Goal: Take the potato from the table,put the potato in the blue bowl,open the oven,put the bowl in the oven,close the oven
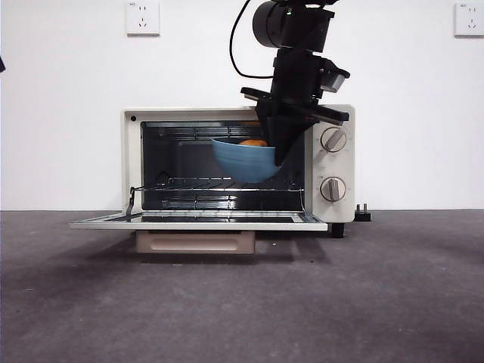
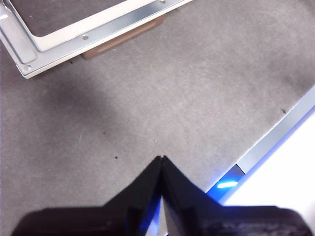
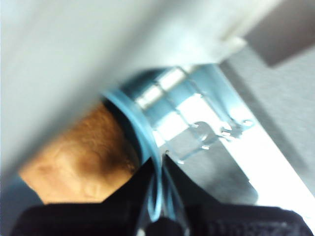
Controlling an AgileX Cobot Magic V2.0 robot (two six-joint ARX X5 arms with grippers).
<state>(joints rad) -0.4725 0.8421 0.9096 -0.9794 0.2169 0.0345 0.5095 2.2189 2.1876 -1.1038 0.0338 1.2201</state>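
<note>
You're mid "bowl in the oven" here: the right pincer (image 1: 281,155) is clamped on the rim of the bowl (image 1: 242,160), potato (image 1: 254,142) inside, holding it in the oven (image 1: 133,162) cavity just above the rack. Next you'd lower it, then let go. The left pincer (image 2: 161,160) waits closed over the surface (image 2: 197,88).

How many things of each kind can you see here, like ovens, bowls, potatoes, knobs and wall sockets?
Toaster oven: 1
Blue bowl: 1
Potato: 1
Round knobs: 2
Wall sockets: 2
Grippers, right gripper clamped on the bowl's rim, left gripper over the table: 2
Total: 9
</note>
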